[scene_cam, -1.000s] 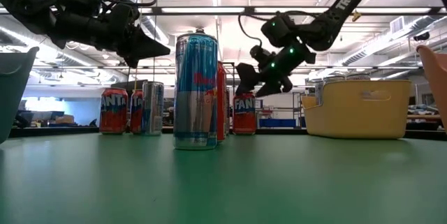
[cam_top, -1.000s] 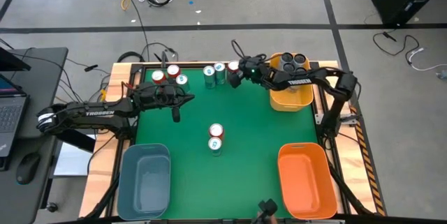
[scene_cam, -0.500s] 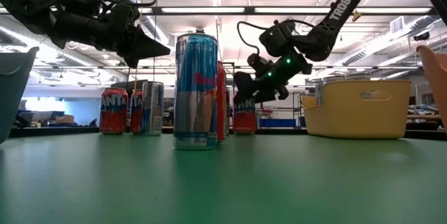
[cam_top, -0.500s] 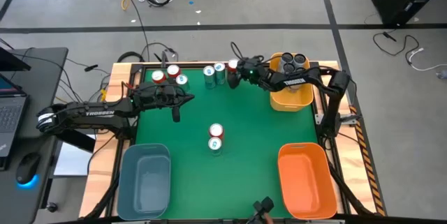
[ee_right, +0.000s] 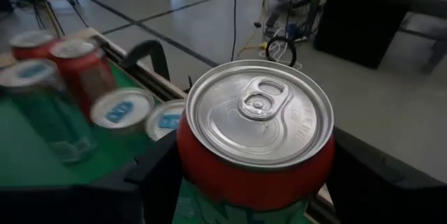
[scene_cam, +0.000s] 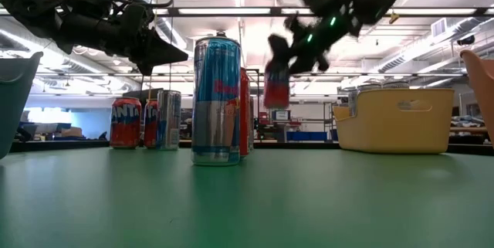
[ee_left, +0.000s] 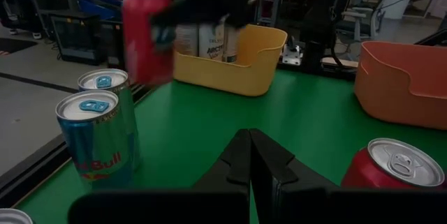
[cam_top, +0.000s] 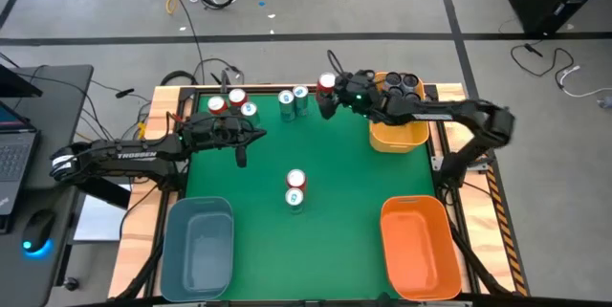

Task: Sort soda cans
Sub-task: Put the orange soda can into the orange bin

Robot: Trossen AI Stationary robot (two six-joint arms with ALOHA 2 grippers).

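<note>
The right tool (cam_top: 330,92) pinched a red can (cam_top: 327,83) between its fingers and held it in the air above the far edge of the green surface (cam_top: 344,183), just left of the yellow bin (cam_top: 397,135) holding dark cans (cam_top: 401,83). In the low view the red can (scene_cam: 275,87) hung clear of the surface. The left tool (cam_top: 251,135) hovered with fingers pressed together over the far left part, near a cluster of red and teal cans (cam_top: 232,105). Two teal cans (cam_top: 293,99) stood at the far edge, and a red and a teal can (cam_top: 295,188) stood mid-surface. The blue bin (cam_top: 197,245) and orange bin (cam_top: 419,245) sat at the near edge.
</note>
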